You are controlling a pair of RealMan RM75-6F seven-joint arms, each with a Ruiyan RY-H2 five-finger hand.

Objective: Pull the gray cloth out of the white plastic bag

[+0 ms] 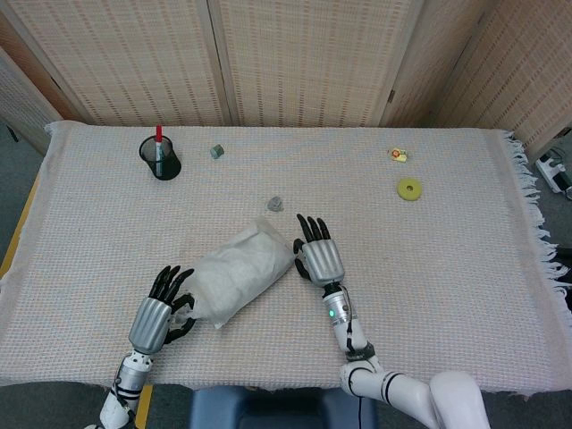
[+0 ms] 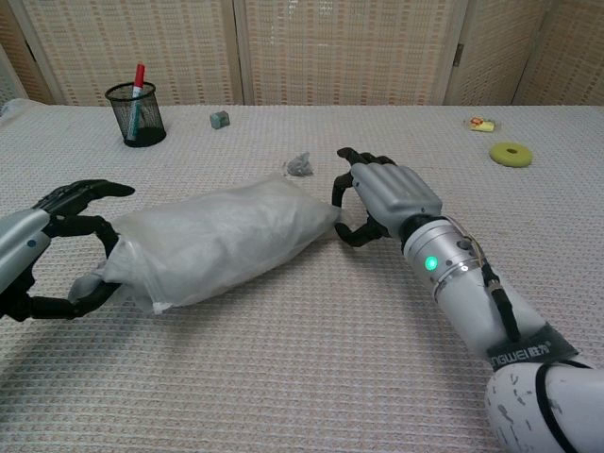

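- White plastic bag [image 1: 237, 272] lies slantwise on the woven tablecloth [image 1: 447, 259], stretched between both hands.
- Left hand [image 1: 159, 313] cups the bag's near end, fingers curled, grasping it.
- Right hand [image 2: 382, 193] sits at the far end, fingers loose, empty.
- Gray cloth [image 2: 92, 283] peeks out by the left hand.

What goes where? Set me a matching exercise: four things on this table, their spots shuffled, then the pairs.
Things:
1. white plastic bag
2. black mesh pen cup
3. yellow ring-shaped disc
4. small grey cube

Places:
A. far right of the table
B. between the two hands
C. far left corner area
D. just right of the pen cup

Pairs: 1-B, 2-C, 3-A, 4-D
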